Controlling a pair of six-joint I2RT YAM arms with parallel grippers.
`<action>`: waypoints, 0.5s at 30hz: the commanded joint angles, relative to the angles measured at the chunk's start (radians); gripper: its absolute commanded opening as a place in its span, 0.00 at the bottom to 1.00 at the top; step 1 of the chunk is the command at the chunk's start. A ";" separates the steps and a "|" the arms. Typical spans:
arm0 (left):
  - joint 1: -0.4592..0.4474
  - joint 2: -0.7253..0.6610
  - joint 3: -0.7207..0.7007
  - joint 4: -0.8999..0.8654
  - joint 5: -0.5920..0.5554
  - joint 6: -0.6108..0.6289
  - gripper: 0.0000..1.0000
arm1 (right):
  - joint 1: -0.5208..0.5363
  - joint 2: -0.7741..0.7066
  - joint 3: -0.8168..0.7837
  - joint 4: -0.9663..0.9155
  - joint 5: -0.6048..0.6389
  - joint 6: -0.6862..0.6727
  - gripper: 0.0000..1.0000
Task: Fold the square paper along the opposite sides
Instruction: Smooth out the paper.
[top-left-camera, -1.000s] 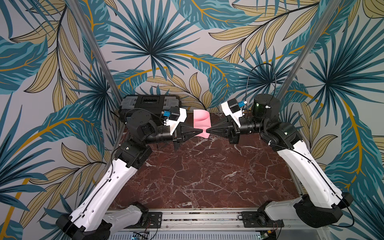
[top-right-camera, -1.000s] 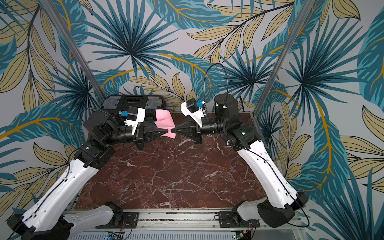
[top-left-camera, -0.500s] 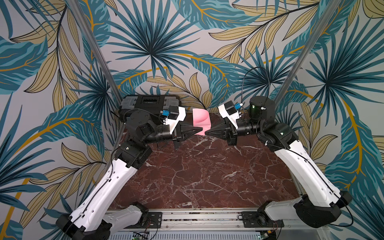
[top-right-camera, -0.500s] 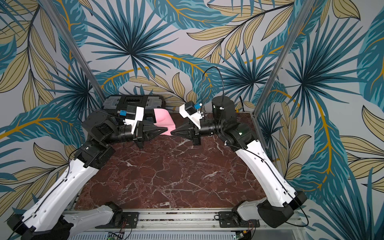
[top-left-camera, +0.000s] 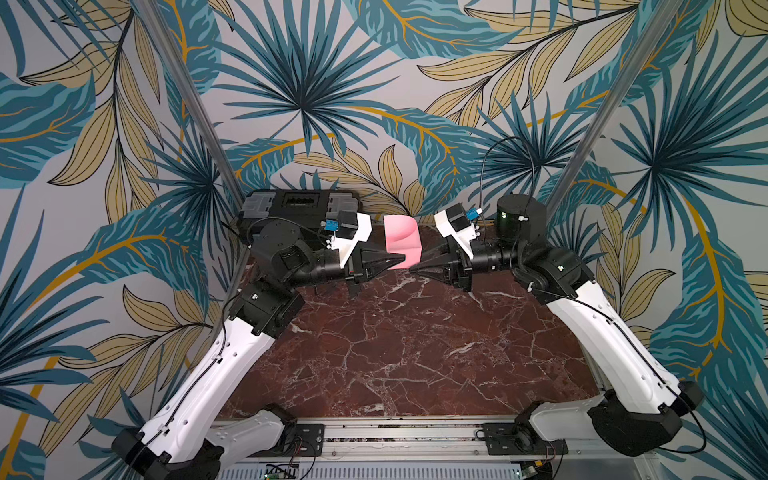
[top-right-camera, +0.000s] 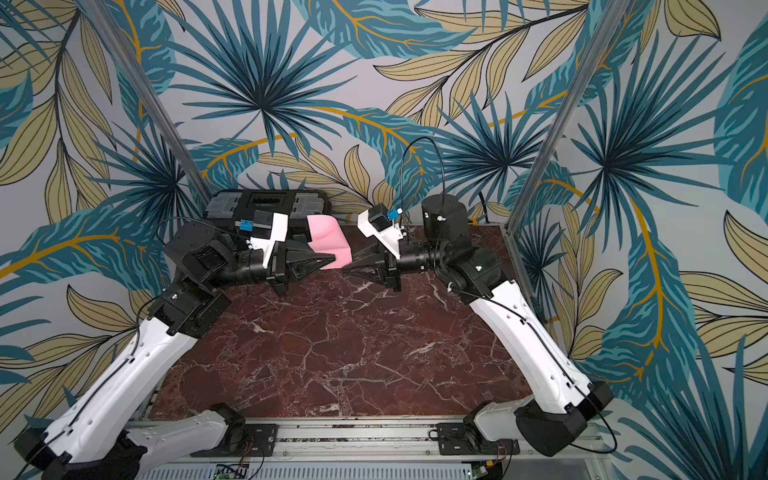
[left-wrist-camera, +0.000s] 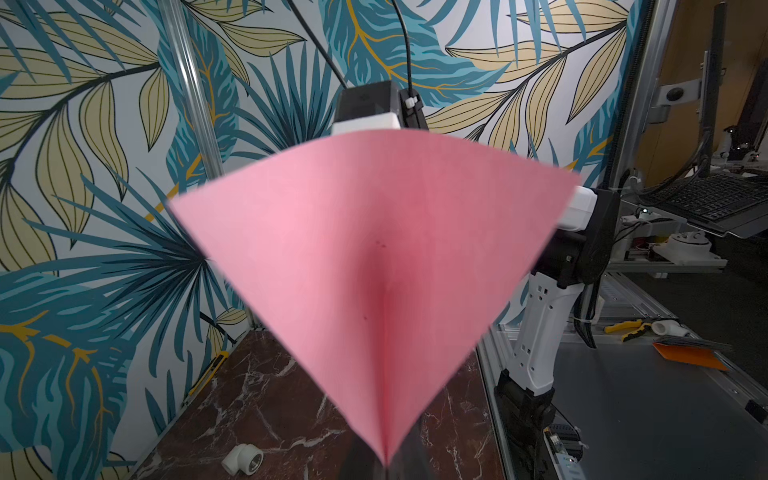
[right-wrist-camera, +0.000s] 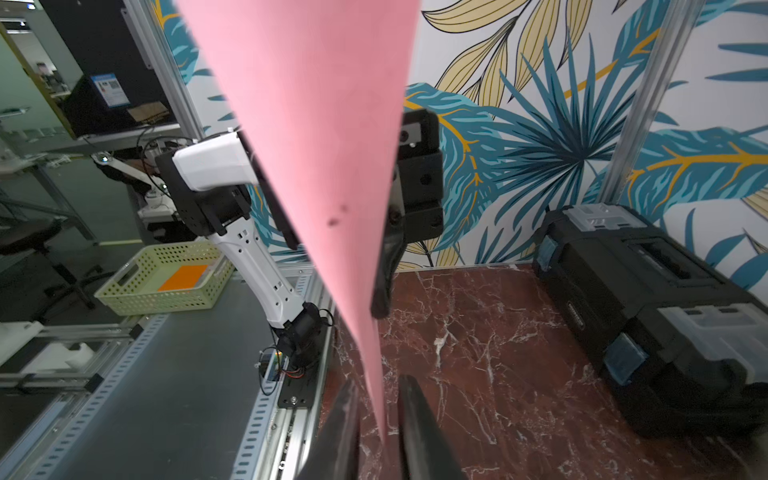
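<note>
Parting narrowly, the right gripper (right-wrist-camera: 379, 386) has released the square paper (top-left-camera: 400, 237); the left gripper (top-left-camera: 399, 260) stays clamped on it, aloft near the black toolbox (top-left-camera: 299, 203); the fold looks gathered, not yet creased.

Front tabletop (top-left-camera: 395, 353) open, black toolbox (top-left-camera: 299, 202) (far left corner) blocking

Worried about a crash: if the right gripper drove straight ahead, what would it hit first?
The paper, between the right gripper's open jaws; then, likely, the left gripper holding it.
</note>
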 joint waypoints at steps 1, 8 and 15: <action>0.005 -0.006 -0.010 -0.011 -0.003 0.010 0.00 | 0.005 -0.015 0.036 0.019 0.002 0.005 0.34; 0.002 0.002 -0.010 -0.020 0.007 0.015 0.00 | 0.005 0.005 0.080 0.017 -0.012 0.010 0.35; -0.022 0.011 0.006 -0.087 0.014 0.057 0.00 | 0.005 0.037 0.119 0.017 -0.027 0.013 0.25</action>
